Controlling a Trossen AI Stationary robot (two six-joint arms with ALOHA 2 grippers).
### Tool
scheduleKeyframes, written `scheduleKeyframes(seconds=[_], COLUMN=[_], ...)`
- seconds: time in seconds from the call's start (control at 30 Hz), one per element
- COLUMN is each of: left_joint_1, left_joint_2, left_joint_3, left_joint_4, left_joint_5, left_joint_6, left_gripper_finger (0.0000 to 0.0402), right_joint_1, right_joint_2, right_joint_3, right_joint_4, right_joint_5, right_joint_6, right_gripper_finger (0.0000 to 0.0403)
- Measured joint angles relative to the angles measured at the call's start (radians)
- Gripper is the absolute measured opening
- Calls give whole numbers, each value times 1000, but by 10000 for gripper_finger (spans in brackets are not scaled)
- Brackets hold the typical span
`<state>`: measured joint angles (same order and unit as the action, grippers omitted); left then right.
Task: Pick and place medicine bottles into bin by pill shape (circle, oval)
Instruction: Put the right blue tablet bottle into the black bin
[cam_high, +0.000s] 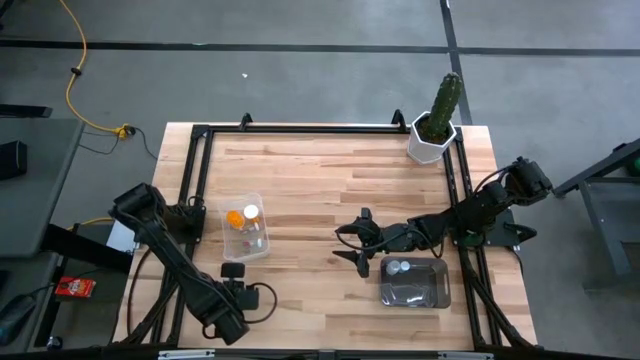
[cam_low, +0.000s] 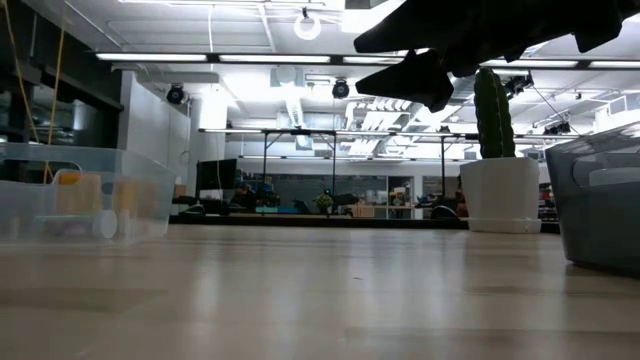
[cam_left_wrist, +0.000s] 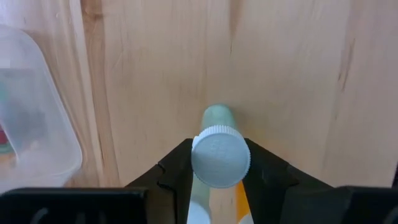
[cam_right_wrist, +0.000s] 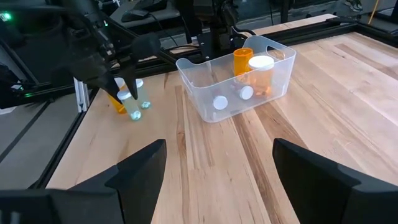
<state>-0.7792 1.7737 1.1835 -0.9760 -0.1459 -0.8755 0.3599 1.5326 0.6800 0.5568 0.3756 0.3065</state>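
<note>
A pale green medicine bottle (cam_left_wrist: 217, 152) is held between the fingers of the left gripper (cam_high: 238, 290) near the table's 7 o'clock edge, just off the near end of the clear bin (cam_high: 245, 229), which lies at about 9 o'clock from the table's centre. In the left wrist view the jaws are seen clamped on the bottle's body just below its white ribbed cap (cam_left_wrist: 221, 156), a hold that appears chosen to keep the small cylinder from slipping. The capped end is turned toward the wrist camera and the base away from it, so the long axis runs roughly along the gripper's own line; in the right wrist view the same bottle (cam_right_wrist: 132, 104) looks close to upright, its base at or just above the wood. An orange bottle (cam_right_wrist: 117, 99) stands just beside it there. Several bottles, among them an upright orange bottle in the bin (cam_right_wrist: 242, 62), are already gathered in the clear bin, and two more white-capped bottles (cam_high: 398, 266) rest in the grey bin (cam_high: 413, 296) at 5 o'clock. The right gripper (cam_high: 352, 244) hangs above the table's centre, its fingers spread wide and empty. A potted cactus (cam_high: 437, 122) stands clear of the work at 1 o'clock.
</note>
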Motion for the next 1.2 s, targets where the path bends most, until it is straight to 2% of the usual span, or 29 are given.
scheduleKeyframes(seconds=[0.3, 0.4, 0.57, 0.7, 0.8, 1.03, 1.2], left_joint_1=[2, 11, 58, 127, 186, 307, 357], left_joint_2=[-97, -142, -198, -216, -220, -220, -220], left_joint_3=[1, 1, 1, -15, -69, -213, -267], left_joint_4=[-2, -3, 0, 56, 207, 698, 868], left_joint_5=[-109, -250, -580, -727, -739, -599, -576], left_joint_6=[10, 40, 126, 189, 281, 564, 634], left_gripper_finger=[105, 105, 104, 104, 104, 105, 105], right_joint_1=[0, 0, 0, 0, 0, 0, 0], right_joint_2=[0, 0, 0, 0, 0, 0, 0], right_joint_3=[0, 0, 0, 0, 0, 0, 0], right_joint_4=[0, 0, 0, 0, -5, -44, -47], right_joint_5=[0, -7, -8, -8, -9, -11, -12], right_joint_6=[7, 8, 8, 8, 8, 7, 6], right_gripper_finger=[287, 287, 287, 287, 287, 287, 287])
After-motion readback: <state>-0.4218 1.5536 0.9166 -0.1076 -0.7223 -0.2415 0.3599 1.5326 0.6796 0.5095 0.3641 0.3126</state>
